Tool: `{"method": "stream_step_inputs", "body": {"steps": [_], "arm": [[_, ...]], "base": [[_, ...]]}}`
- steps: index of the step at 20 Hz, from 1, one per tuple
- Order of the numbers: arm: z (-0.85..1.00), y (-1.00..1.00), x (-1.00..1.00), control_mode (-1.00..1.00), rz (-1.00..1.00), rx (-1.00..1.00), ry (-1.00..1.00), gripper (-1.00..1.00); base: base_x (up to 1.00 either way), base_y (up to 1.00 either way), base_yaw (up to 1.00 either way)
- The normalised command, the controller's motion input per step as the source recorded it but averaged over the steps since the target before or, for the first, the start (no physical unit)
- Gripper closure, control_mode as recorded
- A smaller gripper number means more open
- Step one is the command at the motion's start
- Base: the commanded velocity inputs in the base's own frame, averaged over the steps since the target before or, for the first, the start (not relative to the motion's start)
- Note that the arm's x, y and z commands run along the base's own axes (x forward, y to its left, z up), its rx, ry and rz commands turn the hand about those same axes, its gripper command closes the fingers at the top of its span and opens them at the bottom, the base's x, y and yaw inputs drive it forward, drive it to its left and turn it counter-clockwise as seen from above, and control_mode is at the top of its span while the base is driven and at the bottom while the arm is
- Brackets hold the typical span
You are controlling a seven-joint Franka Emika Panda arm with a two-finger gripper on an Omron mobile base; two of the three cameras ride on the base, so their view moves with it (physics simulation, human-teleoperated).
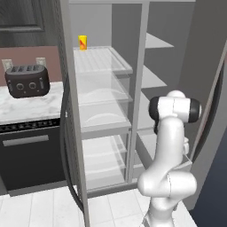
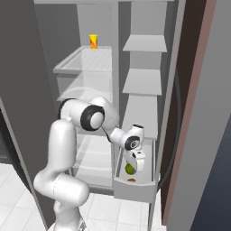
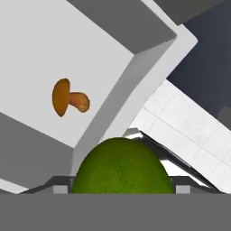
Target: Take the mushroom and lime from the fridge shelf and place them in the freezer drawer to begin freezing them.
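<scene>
One lime (image 2: 129,169), one mushroom (image 3: 68,98), one freezer drawer (image 2: 135,187) and one yellow cup (image 2: 93,41) are shown, the cup standing on the fridge shelf (image 2: 85,61) high above and well apart from the gripper (image 2: 136,168). The arm is bent at the elbow and reached forward and down, so that the gripper is pointed into the open drawer with the fingers clamped on the lime, a round, finely pitted green fruit held directly between them. The mushroom, brown-capped with an orange-tan stem, is seen lying on its side on the drawer floor just below the gripper.
</scene>
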Motion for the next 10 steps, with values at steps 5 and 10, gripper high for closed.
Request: {"method": "stream_step_inputs", "body": {"steps": [5, 10], "arm": [[-0.22, 0.0, 0.1, -1.0, 0.0, 0.0, 0.0, 1.0], [-0.22, 0.0, 0.1, -1.0, 0.0, 0.0, 0.0, 1.0]], "base": [[0.0, 0.0, 0.0], [0.0, 0.0, 0.0]]}}
